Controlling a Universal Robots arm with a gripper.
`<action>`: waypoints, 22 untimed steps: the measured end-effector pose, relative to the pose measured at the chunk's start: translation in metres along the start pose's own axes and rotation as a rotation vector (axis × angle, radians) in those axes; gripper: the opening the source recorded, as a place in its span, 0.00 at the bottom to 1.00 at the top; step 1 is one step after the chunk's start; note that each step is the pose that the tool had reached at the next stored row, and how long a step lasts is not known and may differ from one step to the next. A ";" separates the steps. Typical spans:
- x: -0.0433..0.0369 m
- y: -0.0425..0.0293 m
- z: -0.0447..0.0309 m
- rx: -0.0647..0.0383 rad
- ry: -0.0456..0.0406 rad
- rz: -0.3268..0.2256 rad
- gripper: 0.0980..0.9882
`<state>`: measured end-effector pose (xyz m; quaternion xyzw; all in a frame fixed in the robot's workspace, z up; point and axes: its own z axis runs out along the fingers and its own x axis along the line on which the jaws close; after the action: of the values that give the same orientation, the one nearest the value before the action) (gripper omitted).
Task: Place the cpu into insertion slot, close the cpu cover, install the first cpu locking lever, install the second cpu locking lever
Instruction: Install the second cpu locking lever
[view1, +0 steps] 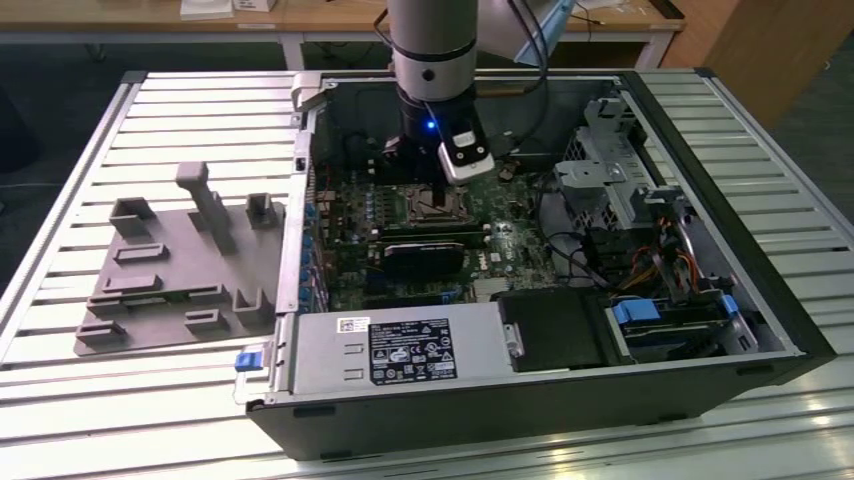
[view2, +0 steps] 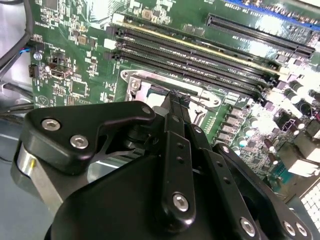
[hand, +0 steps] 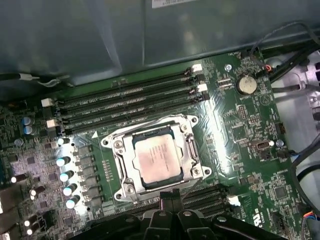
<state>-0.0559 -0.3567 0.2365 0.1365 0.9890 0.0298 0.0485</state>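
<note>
Green circuit board (hand: 240, 150) fills the floor of the open computer case (view1: 747, 330), which lies on its side on a slatted metal worktop (view1: 80, 180). In the first wrist view, the cpu (hand: 159, 161) sits flat in the insertion slot (hand: 194, 176), its pale silver-tan face showing through the square window of the cpu cover (hand: 187, 150), which lies down around it as a dull silver frame. Long dark memory slots (hand: 130, 102) run in a row just beside the socket, and a line of small silver-topped capacitors (hand: 67, 175) stands along another side of it. The gripper (hand: 170, 196) hangs right at the socket's edge, its black fingers (hand: 165, 202) drawn together into one narrow tip with nothing between them; in the second wrist view the same closed tip (view2: 176, 96) points down at the metal frame of the socket (view2: 135, 85), very near it, though contact cannot be told. In the exterior view the arm (view1: 430, 50) comes straight down into the case over the socket, a blue light on its wrist. On the worktop at the exterior view's left lies a grey moulded fixture (view1: 180, 265) with upright posts, well apart from the case.
</note>
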 end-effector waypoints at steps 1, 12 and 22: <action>0.0000 0.0000 -0.0004 0.000 0.0000 0.000 0.01; -0.0021 -0.0041 -0.0085 -0.001 -0.0010 0.000 0.01; -0.0047 -0.0170 -0.0065 -0.004 0.0009 -0.020 0.01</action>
<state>-0.0566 -0.3745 0.2422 0.1264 0.9903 0.0315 0.0486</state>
